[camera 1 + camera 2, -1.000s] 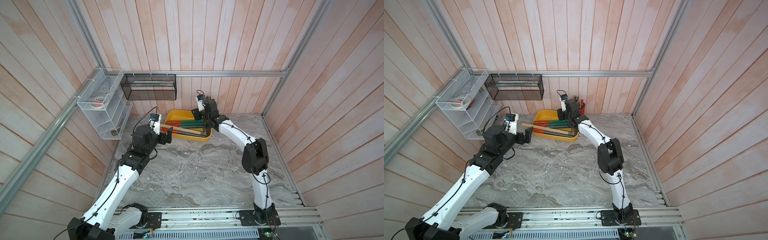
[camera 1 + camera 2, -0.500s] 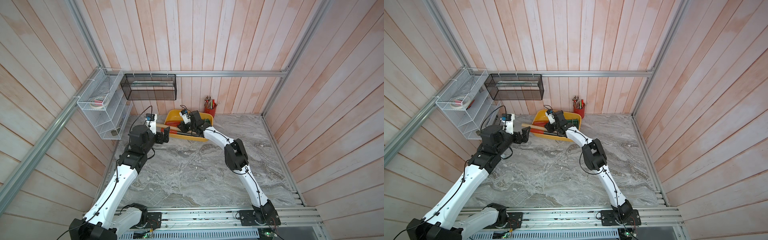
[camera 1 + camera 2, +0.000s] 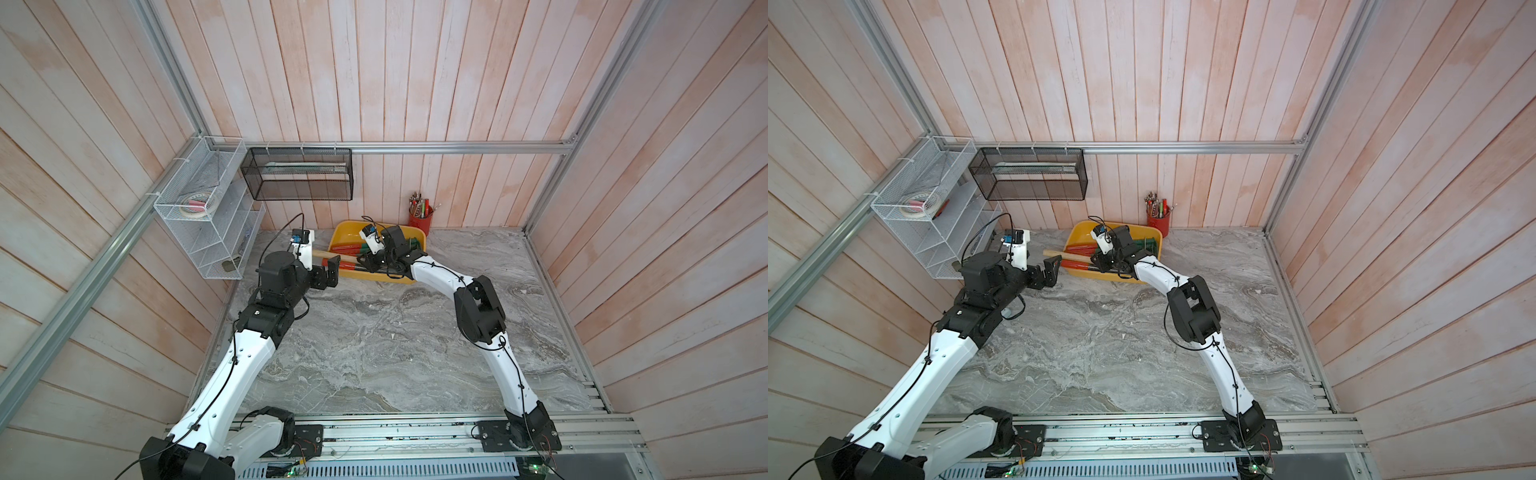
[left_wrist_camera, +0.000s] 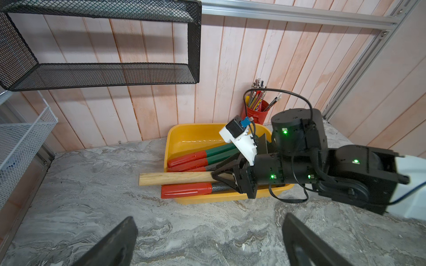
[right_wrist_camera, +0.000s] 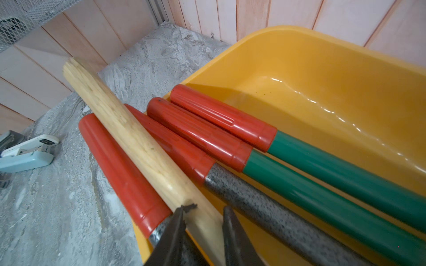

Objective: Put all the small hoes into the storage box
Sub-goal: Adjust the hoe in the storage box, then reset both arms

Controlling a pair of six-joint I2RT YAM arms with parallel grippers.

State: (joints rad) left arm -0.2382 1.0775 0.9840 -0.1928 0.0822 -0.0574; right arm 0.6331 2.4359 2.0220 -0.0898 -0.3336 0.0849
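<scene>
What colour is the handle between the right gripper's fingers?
The wooden handle is pale, unpainted tan; clearest in the right wrist view.

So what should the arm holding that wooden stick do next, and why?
Probably slide the small hoe further into the storage box. The right fingers are closed around its wooden handle, whose free end overhangs the box's rim, lying across the red-handled tools. The left fingers are open and hold nothing.

Overhead pair, near wrist views, shared storage box
</scene>
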